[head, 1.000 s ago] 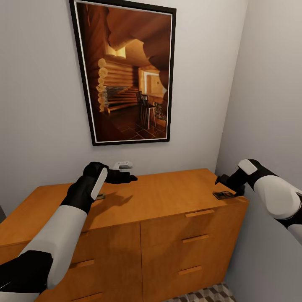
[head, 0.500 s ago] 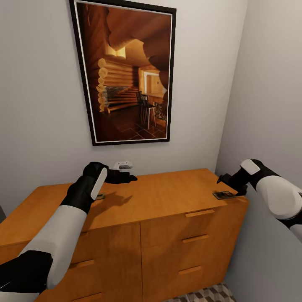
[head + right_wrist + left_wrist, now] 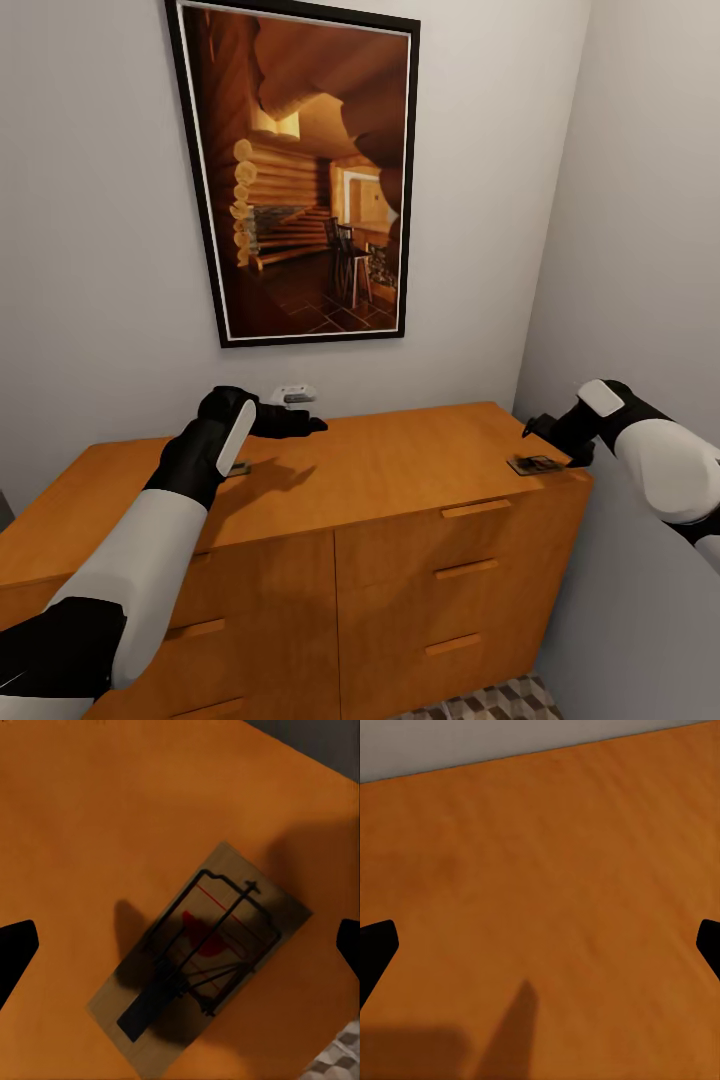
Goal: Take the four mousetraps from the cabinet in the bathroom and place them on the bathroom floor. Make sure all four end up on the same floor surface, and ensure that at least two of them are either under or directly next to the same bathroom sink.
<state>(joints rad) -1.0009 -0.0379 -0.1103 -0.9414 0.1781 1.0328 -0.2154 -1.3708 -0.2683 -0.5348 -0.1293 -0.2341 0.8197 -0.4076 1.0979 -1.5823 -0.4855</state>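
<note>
Your right hand has edged slightly outward and hangs wide open, holding nothing, just above the mousetrap at the cabinet top's right corner, so the grab isn't yet made.

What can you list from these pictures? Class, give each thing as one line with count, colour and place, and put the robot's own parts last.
Cabinet: one, orange-brown wood with bar handles, in the corner against the wall.
Mousetraps: two, pale wood with dark wire and a red mark, flat on the cabinet top, one at its right front corner, one partly hidden behind the left arm.
Picture: one, black frame, brown cabin scene, on the wall above the cabinet.
Gadget: one, white, on the wall just above the cabinet top.
Floor: cube-patterned tiles, below the cabinet's right end.
Left gripper: black, open, over the cabinet top.
Right gripper: black, open, above the right mousetrap.
</note>
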